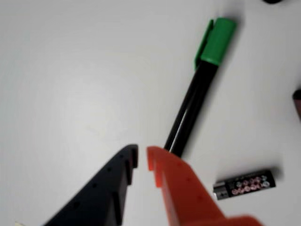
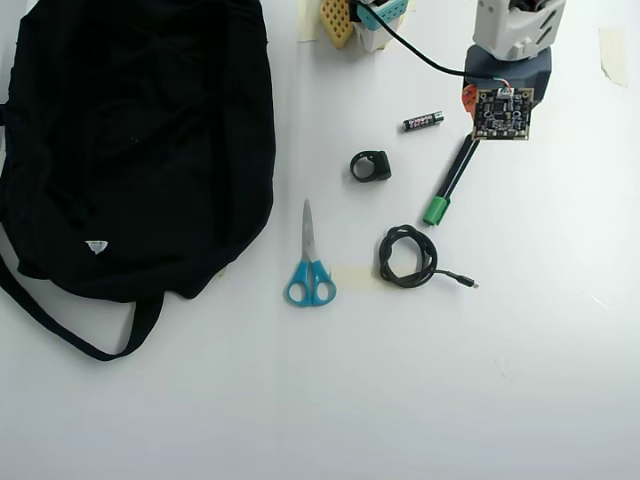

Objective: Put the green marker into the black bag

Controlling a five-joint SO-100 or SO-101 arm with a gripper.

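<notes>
Fingers (image 1: 142, 157) parted by green marker (image 1: 195, 101) | overhead only: black bag (image 2: 130, 140)

The green marker (image 1: 195, 101) has a glossy black plastic barrel and a smooth matt green cap. The black bag (image 2: 130, 140) is soft matt cloth. The worktop (image 2: 450, 400) is smooth, matt white. Beside the marker, the battery (image 1: 244, 184) shines like foil.

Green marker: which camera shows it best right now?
The overhead view: the whole green marker lies on the table there, green cap toward the coiled cable, far end under the arm's camera board. The wrist view shows cap and barrel larger but blurred, its lower end hidden behind the claw.
</notes>
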